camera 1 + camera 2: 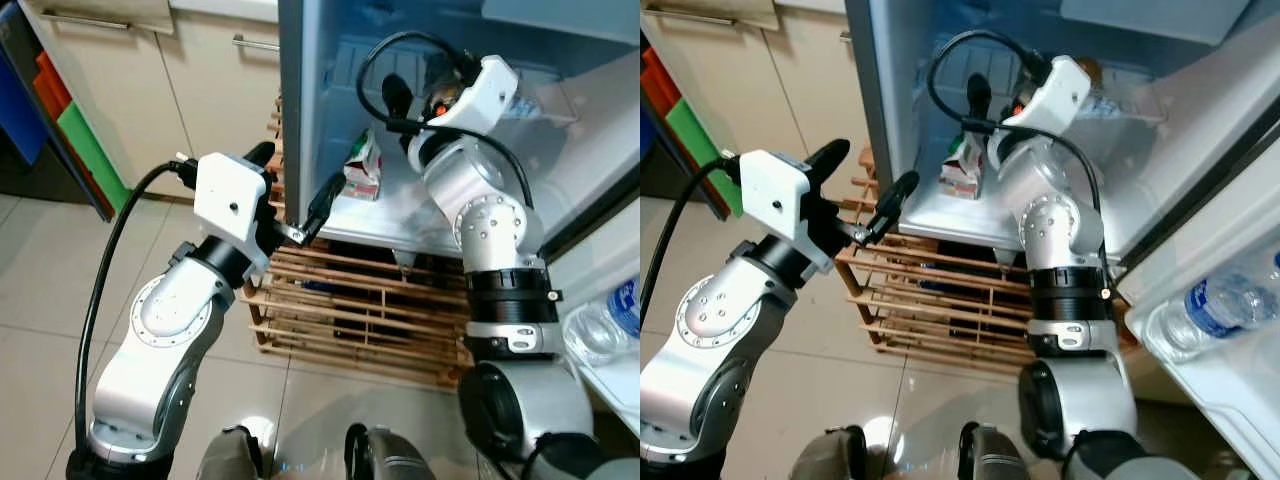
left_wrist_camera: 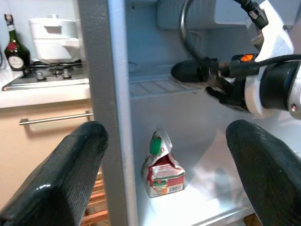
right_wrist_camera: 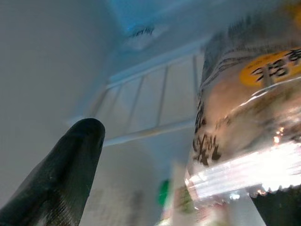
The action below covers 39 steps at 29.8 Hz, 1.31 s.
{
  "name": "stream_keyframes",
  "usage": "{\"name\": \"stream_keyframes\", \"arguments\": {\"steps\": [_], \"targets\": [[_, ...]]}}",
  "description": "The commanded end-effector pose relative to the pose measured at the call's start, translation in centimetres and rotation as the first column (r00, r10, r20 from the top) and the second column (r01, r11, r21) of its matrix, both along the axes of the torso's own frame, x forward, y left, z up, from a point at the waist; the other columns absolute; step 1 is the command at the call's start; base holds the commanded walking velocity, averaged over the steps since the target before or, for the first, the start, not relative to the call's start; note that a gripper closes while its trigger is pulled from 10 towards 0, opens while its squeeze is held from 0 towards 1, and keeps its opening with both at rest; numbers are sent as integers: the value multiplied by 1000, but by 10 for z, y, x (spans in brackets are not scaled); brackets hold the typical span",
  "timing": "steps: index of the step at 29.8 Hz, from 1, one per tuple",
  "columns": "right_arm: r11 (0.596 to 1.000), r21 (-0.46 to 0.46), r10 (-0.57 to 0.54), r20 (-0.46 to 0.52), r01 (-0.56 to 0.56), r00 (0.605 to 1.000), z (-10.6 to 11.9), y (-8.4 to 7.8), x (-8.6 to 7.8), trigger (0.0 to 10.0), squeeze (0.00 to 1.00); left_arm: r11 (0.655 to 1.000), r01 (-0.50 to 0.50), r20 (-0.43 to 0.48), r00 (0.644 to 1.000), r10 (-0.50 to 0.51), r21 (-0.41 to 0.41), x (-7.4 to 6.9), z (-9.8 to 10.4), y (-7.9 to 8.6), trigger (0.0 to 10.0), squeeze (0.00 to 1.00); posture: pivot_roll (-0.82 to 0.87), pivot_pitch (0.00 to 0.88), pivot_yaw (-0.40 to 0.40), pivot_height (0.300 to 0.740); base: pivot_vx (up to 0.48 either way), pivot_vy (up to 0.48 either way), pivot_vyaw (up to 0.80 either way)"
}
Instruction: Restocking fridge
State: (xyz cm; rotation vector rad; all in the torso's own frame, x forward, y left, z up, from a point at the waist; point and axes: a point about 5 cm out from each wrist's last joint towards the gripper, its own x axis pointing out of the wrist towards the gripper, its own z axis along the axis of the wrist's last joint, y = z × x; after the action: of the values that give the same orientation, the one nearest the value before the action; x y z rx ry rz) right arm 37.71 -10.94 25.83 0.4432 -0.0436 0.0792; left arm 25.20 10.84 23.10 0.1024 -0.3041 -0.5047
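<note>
Your right gripper [image 3: 178, 155] is inside the fridge [image 1: 300, 120], clamped on a clear packet [image 3: 249, 117]; carton [image 1: 364, 166] sits nr shelf's front-left corner; left gripper [image 1: 297, 195] spread wide outside.

Lighting is even and bright in the head views, with a cool blue cast inside the fridge [image 1: 310, 120]. Glare spots lie on the glossy floor tiles [image 1: 255, 428]. Head views are sharp, with verticals leaning at the edges. In the right wrist view, the packet [image 3: 249, 117] is blurred, its lower part overexposed.
</note>
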Motion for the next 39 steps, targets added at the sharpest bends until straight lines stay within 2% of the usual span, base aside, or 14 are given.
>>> {"name": "stream_keyframes", "arguments": {"steps": [1, 7, 13, 17, 20, 22, 27, 29, 31, 35, 38, 39], "targets": [[995, -92, -46, 29, 48, 999, -4, -8, -2, 10000, 0, 1000, -8, 1, 1000, 8, -1, 0, -1, 0, 10000, 0, 50, 164, -85, 740, 0, 0, 0], [963, -241, -99, 112, 123, 989, -11, -26, -19, 10000, 0, 1000, -3, -18, 1000, 3, 5, 1, -8, -4, 10000, 0, 25, 157, -84, 740, 0, 0, 0], [964, -258, -48, 87, 69, 995, -27, -20, -33, 10000, 0, 999, 33, -20, 999, -33, -7, 4, -11, -15, 10000, 0, -3, 145, -79, 740, 0, 0, 0], [966, -249, -39, 102, 63, 994, -25, -22, -41, 10000, 0, 999, 35, -18, 999, -35, -12, 6, -11, -15, 10000, 0, -18, 138, -72, 740, 0, 0, 0], [979, -205, 15, 142, 14, 990, -15, -12, -44, 10000, 0, 999, 40, -16, 999, -41, -15, 7, -11, -16, 10000, 0, -27, 129, -69, 740, 0, 0, 0], [983, -166, 105, 147, -80, 984, -10, 5, -49, 10000, 0, 999, 47, -11, 999, -47, -18, 7, -11, -18, 10000, 0, -24, 124, -72, 740, 0, 0, 0], [971, -161, 195, 126, -174, 973, -9, 15, -51, 10000, 0, 998, 51, -5, 999, -51, -19, 8, -11, -19, 10000, 0, -18, 122, -73, 740, 0, 0, 0], [963, -165, 232, 104, -213, 967, -8, 19, -51, 10000, 0, 998, 58, 5, 998, -58, -21, 8, -11, -21, 10000, 0, -12, 123, -75, 740, 0, 0, 0], [943, -220, 270, 72, -248, 960, -7, 20, -50, 10000, 0, 997, 75, 16, 997, -75, -14, 9, -11, -27, 10000, 0, -10, 126, -77, 740, 0, 0, 0], [929, -264, 281, 51, -258, 958, -9, 17, -47, 10000, 0, 997, 73, 28, 997, -73, -14, 11, -8, -25, 10000, 0, -14, 130, -73, 740, 0, 0, 0], [925, -268, 292, 51, -269, 955, -11, 19, -45, 10000, 0, 997, 71, 29, 997, -71, -15, 12, -8, -25, 10000, 0, -21, 133, -67, 740, 0, 0, 0], [921, -275, 300, 48, -276, 953, -15, 24, -39, 10000, 0, 997, 72, 32, 997, -71, -16, 12, -7, -26, 10000, 0, -15, 138, -63, 740, 0, 0, 0]]}}
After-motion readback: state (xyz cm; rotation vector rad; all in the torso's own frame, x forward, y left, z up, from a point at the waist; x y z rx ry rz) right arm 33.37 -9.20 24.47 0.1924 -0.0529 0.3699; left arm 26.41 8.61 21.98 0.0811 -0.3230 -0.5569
